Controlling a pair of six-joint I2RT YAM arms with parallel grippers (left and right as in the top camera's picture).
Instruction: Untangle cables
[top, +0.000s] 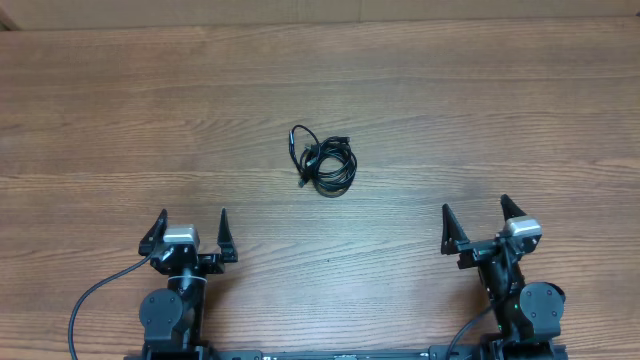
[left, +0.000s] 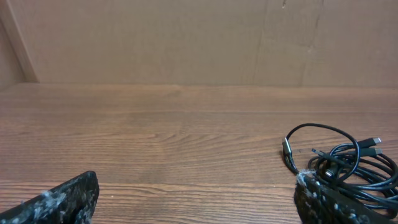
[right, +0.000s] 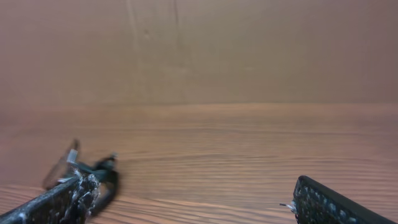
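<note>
Loosely bunched cables — left fingers, right fingers spread

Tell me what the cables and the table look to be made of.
The cables: thin black cords, probably rubber or plastic sheathing with a slight sheen, since they bend in loose loops. The table: brown wood or wood-look laminate, fairly matte, shown by long grain lines; which one is unclear.

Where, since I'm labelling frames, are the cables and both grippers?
cables (top: 323, 162), overhead view, on the coiled bunch.
left gripper (top: 192, 215), overhead view, midway between its open fingertips.
right gripper (top: 475, 205), overhead view, midway between its open fingertips.
</note>
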